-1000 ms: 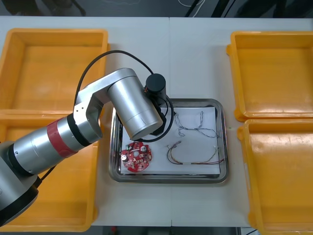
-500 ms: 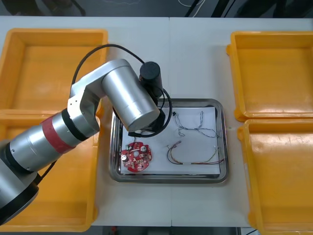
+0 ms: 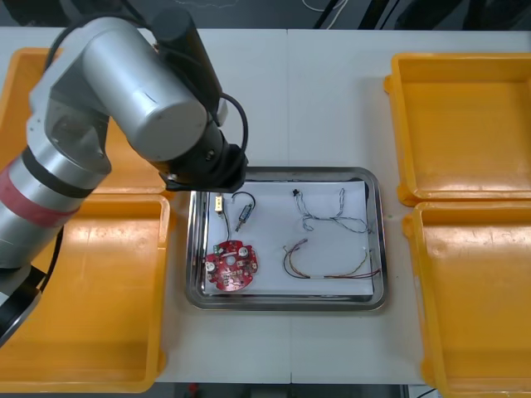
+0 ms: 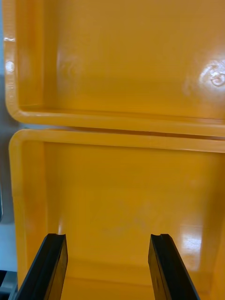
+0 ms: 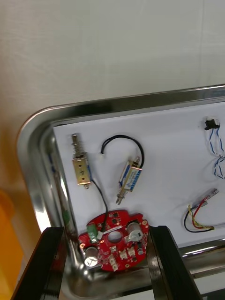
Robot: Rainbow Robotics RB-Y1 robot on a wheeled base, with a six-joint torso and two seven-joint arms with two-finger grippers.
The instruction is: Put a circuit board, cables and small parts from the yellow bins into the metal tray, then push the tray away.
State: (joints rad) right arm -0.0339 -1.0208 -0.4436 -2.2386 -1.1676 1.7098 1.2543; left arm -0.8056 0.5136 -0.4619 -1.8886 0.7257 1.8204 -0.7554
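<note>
Now your left gripper (image 5: 105,232) has lifted clear of the metal tray (image 3: 286,305), jaws apart and empty. In the tray I count one red circuit board (image 3: 232,265), two small metal parts (image 3: 218,203) each on its own black cable (image 3: 241,196), one blue-and-white cable (image 3: 332,217) and one red-and-yellow cable (image 3: 328,269). Loading looks done, so only the push remains. Your right gripper (image 4: 107,236) hangs with its jaws apart over the right pair of the four yellow bins (image 3: 12,116).

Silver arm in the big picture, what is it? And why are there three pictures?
It is a robot's left arm, seen from a camera above the table. The other two pictures come from cameras on the robot's wrists. The left gripper hovers open by a metal tray. In the tray lie a red circuit board, cables and two small metal parts. The right gripper is open above the yellow bins. Neither gripper holds anything.
</note>
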